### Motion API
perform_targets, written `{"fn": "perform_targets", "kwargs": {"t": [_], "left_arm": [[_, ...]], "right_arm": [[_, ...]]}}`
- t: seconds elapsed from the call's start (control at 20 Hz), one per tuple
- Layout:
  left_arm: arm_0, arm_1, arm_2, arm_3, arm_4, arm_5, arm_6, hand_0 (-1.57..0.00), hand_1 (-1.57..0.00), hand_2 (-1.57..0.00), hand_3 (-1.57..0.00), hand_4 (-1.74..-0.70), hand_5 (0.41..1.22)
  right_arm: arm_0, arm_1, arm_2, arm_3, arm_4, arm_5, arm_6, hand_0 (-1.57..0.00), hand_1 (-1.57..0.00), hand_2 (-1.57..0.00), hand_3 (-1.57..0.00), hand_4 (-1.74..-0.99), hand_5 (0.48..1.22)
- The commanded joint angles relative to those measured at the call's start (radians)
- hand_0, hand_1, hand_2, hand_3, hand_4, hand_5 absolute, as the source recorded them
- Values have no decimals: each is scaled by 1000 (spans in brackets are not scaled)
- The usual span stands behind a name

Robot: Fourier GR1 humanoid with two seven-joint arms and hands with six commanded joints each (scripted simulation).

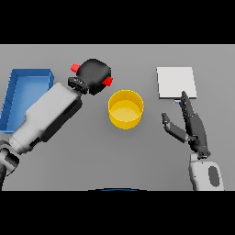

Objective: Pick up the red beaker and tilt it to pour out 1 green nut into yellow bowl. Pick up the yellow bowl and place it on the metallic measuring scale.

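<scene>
Left hand (94,75) sits at 11 o'clock from the bowl (125,109), fingers curled round the beaker (108,81). Only two red bits of the beaker show, one either side of the dark hand; the one nearer the bowl points toward 4 o'clock. The beaker looks turned well off upright, though its exact lean is hidden by the hand. It is close beside the bowl's rim, not clearly over it.

Bowl stands upright at mid-tabletop (114,156). Its inside reads plain yellow; no green nut is visible in it, and none is seen in the air or on the tabletop.

Scale (176,82), a pale square plate, lies at 2 o'clock from the bowl, apart from it. Blue bin (18,87) at far 9 o'clock, behind the left arm.

Right hand (190,126) at 3 o'clock from the bowl, fingers straight and spread, holding nothing; its fingertips reach up near the scale's near edge.

Judgement: the pour step is in hand, not finished. Next move calls for bringing the beaker's mouth over the bowl and tipping gently enough to release only one nut, then righting it. The bowl lift to the scale comes afterward, and the right hand looks well placed for it.
</scene>
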Motion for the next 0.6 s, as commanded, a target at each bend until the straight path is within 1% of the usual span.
{"fn": "perform_targets", "kwargs": {"t": [0.0,0.1,0.25,0.3,0.35,0.4,0.45,0.5,0.55], "left_arm": [[-29,-3,-24,0,-13,-40,21,-1571,-1571,-1571,-1355,-1663,1214],[-80,-7,-81,29,-47,-89,31,-1571,-1571,-1571,-1315,-1685,1217],[-127,-17,-156,61,-80,-128,16,-1571,-1571,-1571,-1239,-1704,1219],[-144,-14,-179,66,-87,-144,1,-1571,-1571,-1571,-1203,-1709,1219],[-163,-14,-200,66,-95,-157,-9,-1571,-1571,-1571,-1277,-1714,1220],[-176,-18,-228,71,-108,-156,-25,-1571,-1571,-1571,-1336,-1719,1220],[-198,-24,-251,89,-125,-148,-31,-1571,-1571,-1571,-1383,-1723,1220],[-211,-15,-277,80,-140,-149,-41,-1571,-1571,-1571,-1420,-1726,1220],[-232,-25,-297,96,-154,-150,-37,-1571,-1571,-1571,-1450,-1729,1220]], "right_arm": [[8,4,6,-7,2,2,-19,1,1,1,1,-1279,651],[6,1,-4,-2,-13,7,-12,1,1,1,1,-1292,635],[5,6,-15,6,-43,21,-12,1,1,1,1,-1299,612],[8,8,-13,7,-35,15,-16,1,1,1,1,-1301,607],[10,5,-12,17,-32,20,-26,1,1,1,1,-1296,606],[4,2,-14,15,-35,23,-25,1,1,1,1,-1297,607],[3,14,-5,11,-29,17,-34,1,1,1,1,-1299,605],[4,6,-10,8,-27,16,-29,1,1,1,1,-1300,601],[9,7,-7,-4,-23,10,-20,1,1,1,1,-1297,600]]}}
